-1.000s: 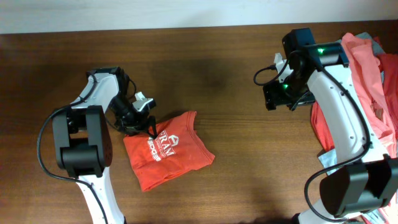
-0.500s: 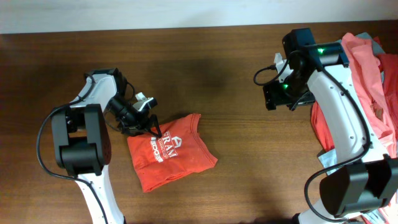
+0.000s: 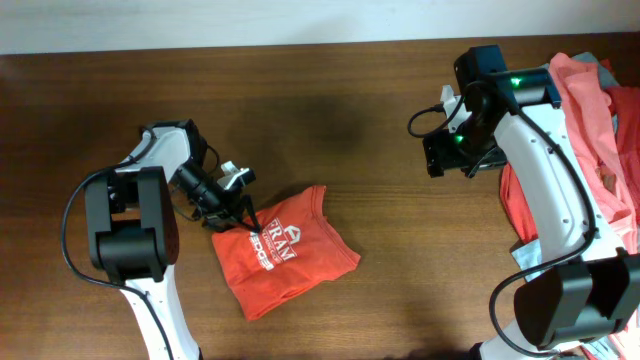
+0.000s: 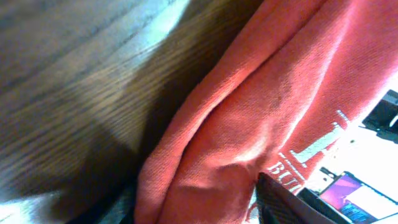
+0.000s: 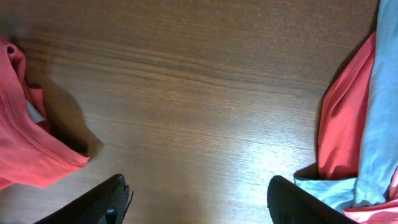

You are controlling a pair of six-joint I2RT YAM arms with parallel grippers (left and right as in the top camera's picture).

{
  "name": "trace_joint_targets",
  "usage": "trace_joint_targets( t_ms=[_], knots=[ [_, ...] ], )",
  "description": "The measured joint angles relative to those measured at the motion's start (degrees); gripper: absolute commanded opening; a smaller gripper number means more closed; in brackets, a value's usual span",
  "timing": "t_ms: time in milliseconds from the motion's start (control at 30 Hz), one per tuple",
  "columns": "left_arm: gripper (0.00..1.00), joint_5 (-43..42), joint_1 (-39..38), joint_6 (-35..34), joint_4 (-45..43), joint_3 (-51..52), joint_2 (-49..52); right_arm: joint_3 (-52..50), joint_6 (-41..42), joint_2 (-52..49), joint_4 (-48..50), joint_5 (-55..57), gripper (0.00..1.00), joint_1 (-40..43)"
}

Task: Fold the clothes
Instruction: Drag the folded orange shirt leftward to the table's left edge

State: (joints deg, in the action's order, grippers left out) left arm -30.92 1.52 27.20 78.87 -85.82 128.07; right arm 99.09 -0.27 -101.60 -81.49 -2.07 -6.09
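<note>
An orange-red T-shirt [image 3: 290, 265] with white lettering lies folded into a small bundle on the wooden table [image 3: 360, 100], left of centre. My left gripper [image 3: 243, 222] is closing on its upper left edge. In the left wrist view the shirt [image 4: 261, 112] lies in the right part of the frame, with one dark fingertip [image 4: 280, 202] pressed on it. My right gripper [image 3: 462, 160] is open and empty above bare wood [image 5: 199, 205]. It hangs beside a pile of salmon pink shirts [image 3: 590, 110]. A teal-blue shirt [image 5: 379, 124] shows at the right of the right wrist view.
The pile of shirts covers the table's right edge, under and beyond my right arm. A fold of salmon cloth [image 5: 25, 149] lies at the left of the right wrist view. Bare wood lies between the two arms.
My left gripper has dragged the orange-red shirt a little to the right and toward the front of the table. The right arm has not moved.
</note>
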Motion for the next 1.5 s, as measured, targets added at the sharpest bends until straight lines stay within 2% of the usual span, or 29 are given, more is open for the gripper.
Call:
trace_joint_targets(
  t_ms=[67,133,200,467,667,867,1000,1200,1500],
  knots=[
    [0.46,-0.3,0.0,0.0,0.0,0.7,0.1,0.0,0.0,0.0,0.0,0.0,0.77,0.0],
    [0.28,-0.6,-0.2,-0.1,0.0,1.5,0.1,0.0,0.0,0.0,0.0,0.0,0.76,0.0],
    [0.01,-0.2,-0.7,-0.1,-1.0,2.6,0.2,0.0,0.0,0.0,0.0,0.0,0.77,0.0],
    [0.0,-0.6,-2.7,0.0,-1.3,3.5,1.1,0.0,0.0,0.0,0.0,0.0,0.77,0.0],
    [0.0,-0.8,0.2,-4.2,-4.2,-1.7,1.6,0.0,0.0,0.0,-0.5,0.0,0.77,0.0],
    [0.0,0.1,10.8,-15.0,-12.4,-13.6,1.8,0.0,0.0,0.0,-0.6,0.0,0.77,0.0],
    [0.01,1.1,18.1,-19.0,-14.9,-15.4,1.8,0.0,0.0,0.0,-0.7,0.0,0.77,0.0],
    [0.0,8.3,27.9,-21.0,-14.9,-15.4,1.9,-1.1,0.0,0.0,-0.6,0.0,0.77,0.0],
    [0.01,11.0,38.7,-21.1,-15.7,-15.4,1.9,-1.5,0.0,0.0,-0.6,0.0,0.77,0.0]
  ],
)
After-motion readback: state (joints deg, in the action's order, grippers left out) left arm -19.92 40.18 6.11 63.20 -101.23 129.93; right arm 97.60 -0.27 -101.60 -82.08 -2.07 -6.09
